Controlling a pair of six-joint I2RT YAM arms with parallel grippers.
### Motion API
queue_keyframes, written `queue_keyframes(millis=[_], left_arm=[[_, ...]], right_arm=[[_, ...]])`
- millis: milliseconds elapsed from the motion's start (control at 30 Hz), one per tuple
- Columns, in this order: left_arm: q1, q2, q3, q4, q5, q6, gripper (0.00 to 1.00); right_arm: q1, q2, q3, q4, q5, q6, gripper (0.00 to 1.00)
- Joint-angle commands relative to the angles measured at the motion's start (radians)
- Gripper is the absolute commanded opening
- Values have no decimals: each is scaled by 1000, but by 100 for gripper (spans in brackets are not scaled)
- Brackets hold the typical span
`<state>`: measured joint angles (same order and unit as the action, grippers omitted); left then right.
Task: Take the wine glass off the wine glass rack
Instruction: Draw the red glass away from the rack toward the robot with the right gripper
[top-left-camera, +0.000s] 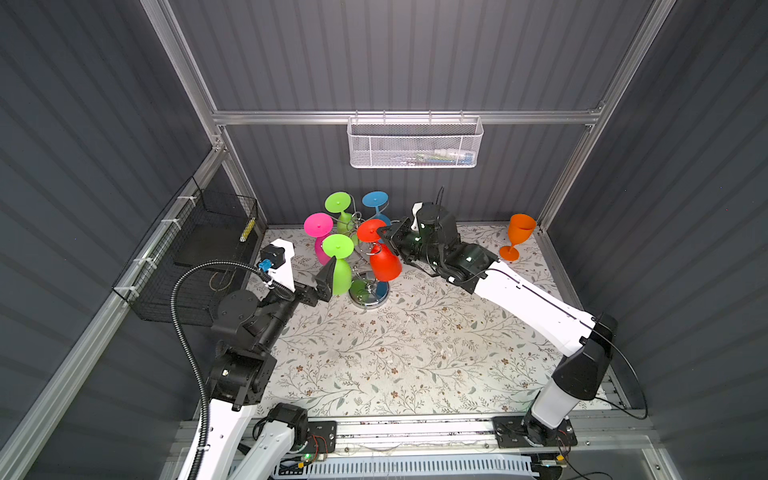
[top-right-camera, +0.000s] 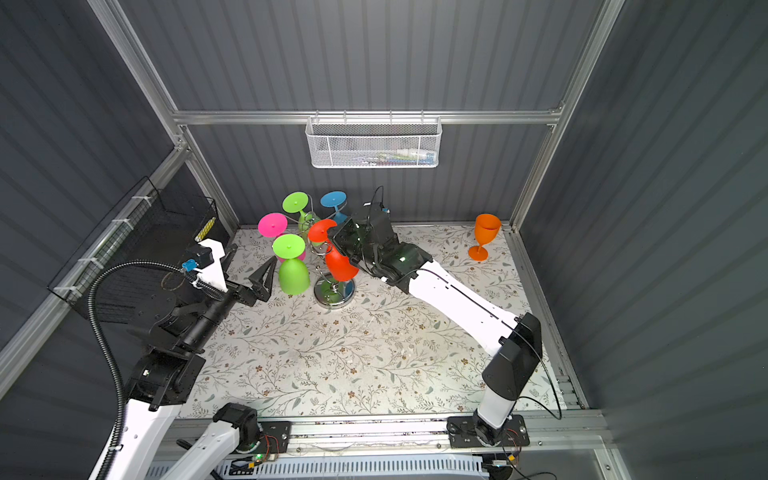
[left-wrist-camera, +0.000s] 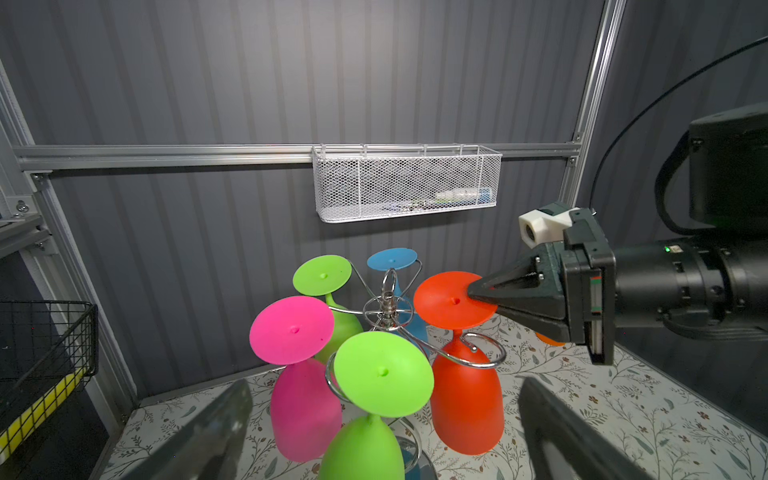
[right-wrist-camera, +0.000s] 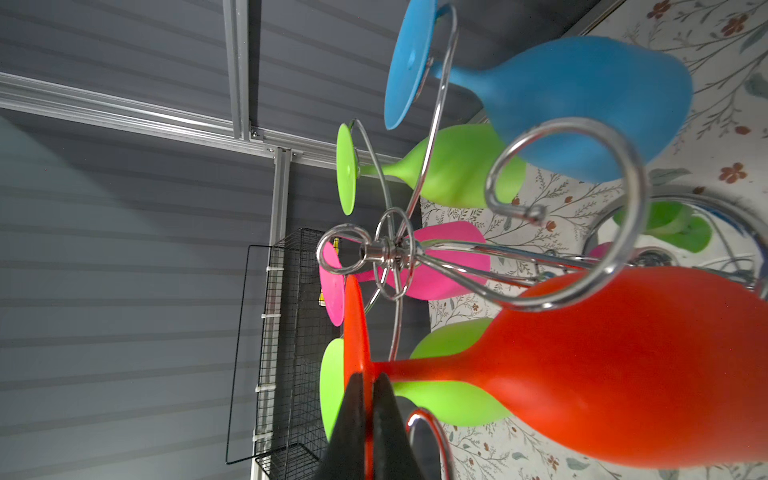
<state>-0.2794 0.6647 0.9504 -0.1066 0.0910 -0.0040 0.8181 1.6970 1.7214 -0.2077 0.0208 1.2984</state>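
Observation:
The chrome wine glass rack (top-left-camera: 368, 297) (top-right-camera: 334, 293) stands at the back of the table with several coloured glasses hanging bowl down. My right gripper (top-left-camera: 384, 237) (right-wrist-camera: 368, 378) is shut on the edge of the red wine glass's (top-left-camera: 385, 264) (left-wrist-camera: 467, 403) round foot. That glass hangs tilted, its stem at a curled arm of the rack (left-wrist-camera: 469, 353). My left gripper (left-wrist-camera: 385, 386) (top-right-camera: 270, 270) is open beside the near green glass (top-left-camera: 341, 274), holding nothing. Pink, blue and another green glass hang behind.
An orange glass (top-left-camera: 517, 237) stands upright on the table at the back right. A white mesh basket (top-left-camera: 415, 143) hangs on the back wall. A black wire basket (top-left-camera: 199, 257) is fixed along the left wall, close to the left arm.

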Motion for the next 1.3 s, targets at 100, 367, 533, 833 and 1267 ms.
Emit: queue_keyframes(millis=[100, 367, 533, 833, 1267], left_arm=[[8, -7, -12, 26, 12, 18, 100], [8, -5, -11, 22, 12, 21, 100], [8, -2, -11, 19, 9, 24, 100], [6, 25, 22, -1, 32, -4, 100], [6, 50, 208, -209, -33, -228, 99]], right_arm=[[-17, -86, -67, 57, 53, -33, 0], [-35, -181, -172, 74, 73, -49, 0], [-49, -248, -246, 79, 79, -71, 0], [-117, -413, -446, 87, -7, -279, 0], [-32, -693, -826, 285, -55, -1033, 0]])
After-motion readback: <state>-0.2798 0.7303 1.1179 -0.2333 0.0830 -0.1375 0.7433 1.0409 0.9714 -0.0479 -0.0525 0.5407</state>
